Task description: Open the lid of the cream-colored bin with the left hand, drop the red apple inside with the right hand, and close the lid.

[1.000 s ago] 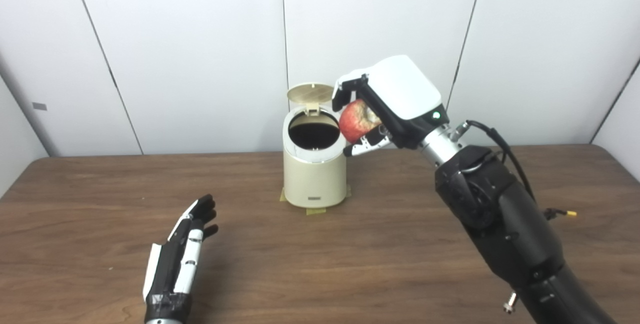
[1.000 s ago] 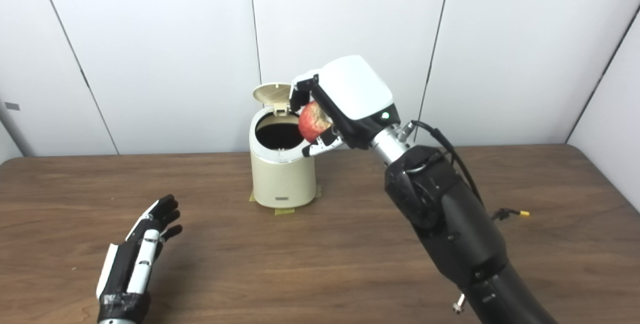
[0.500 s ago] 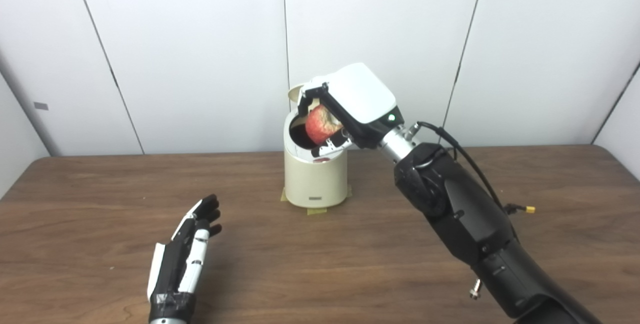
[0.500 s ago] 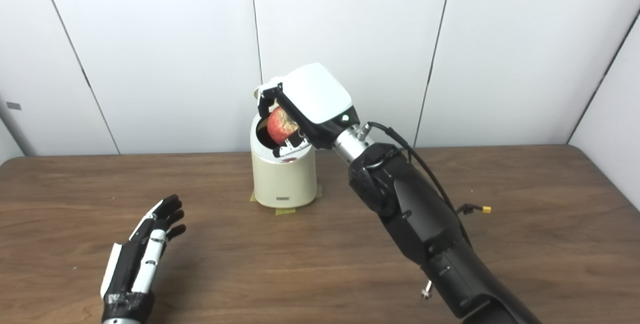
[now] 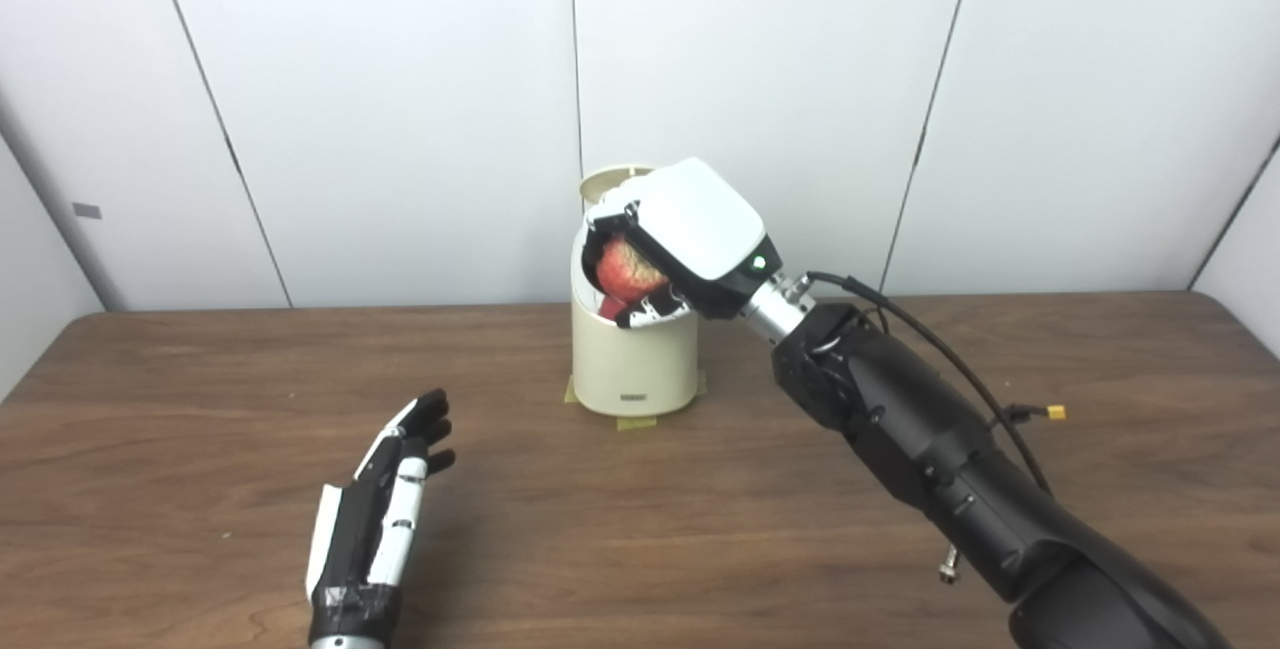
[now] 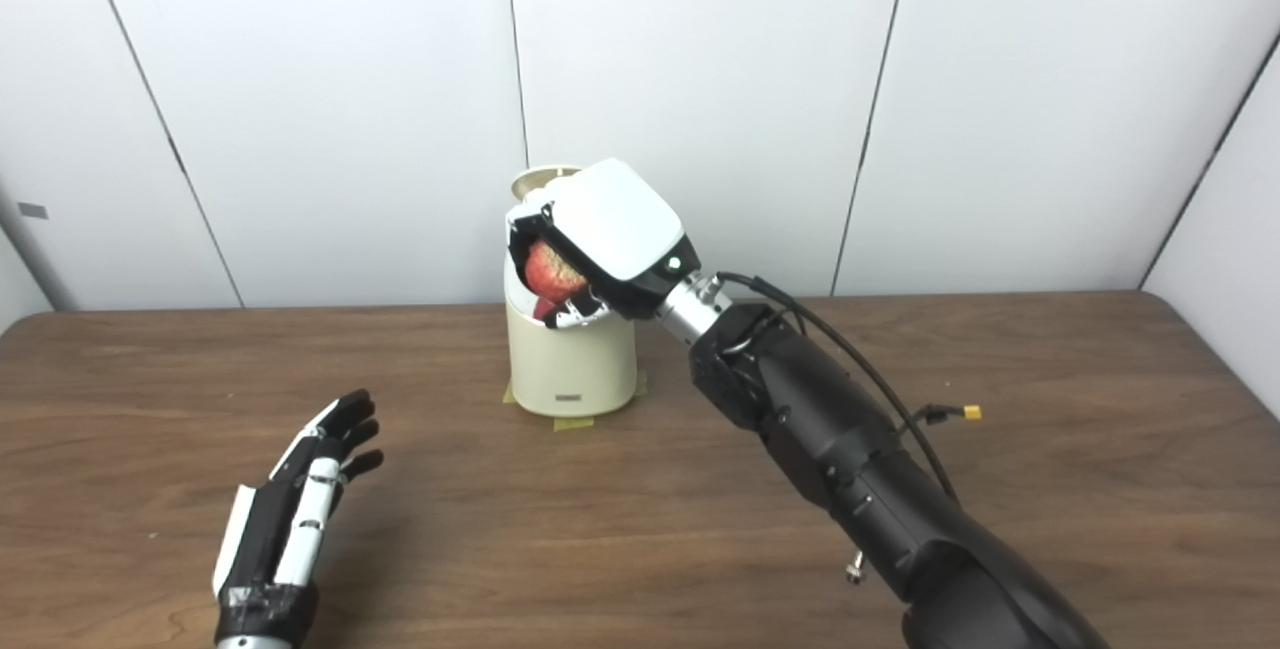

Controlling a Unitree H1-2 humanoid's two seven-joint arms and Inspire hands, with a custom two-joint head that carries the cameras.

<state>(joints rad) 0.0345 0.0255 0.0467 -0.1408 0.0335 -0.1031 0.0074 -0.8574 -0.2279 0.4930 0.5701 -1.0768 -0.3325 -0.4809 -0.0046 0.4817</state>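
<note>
The cream-colored bin point(image 5: 632, 361) stands at the back middle of the table, its round lid point(image 5: 606, 182) tipped up and open behind it. My right hand point(image 5: 680, 234) is shut on the red apple point(image 5: 628, 269) and holds it right over the bin's opening, hiding most of the rim. The apple also shows in the right eye view point(image 6: 551, 269). My left hand point(image 5: 378, 519) is open and empty, resting low over the table at the front left, well apart from the bin.
Yellowish tape point(image 5: 625, 421) marks the bin's foot on the brown wooden table point(image 5: 200, 399). A black cable with a yellow connector point(image 5: 1052, 413) hangs off my right forearm. White wall panels stand close behind the bin.
My right hand has carried the apple leftward and down, from beside the bin's right rim to over its opening. My left hand has stayed in place. The view has shifted slightly.
</note>
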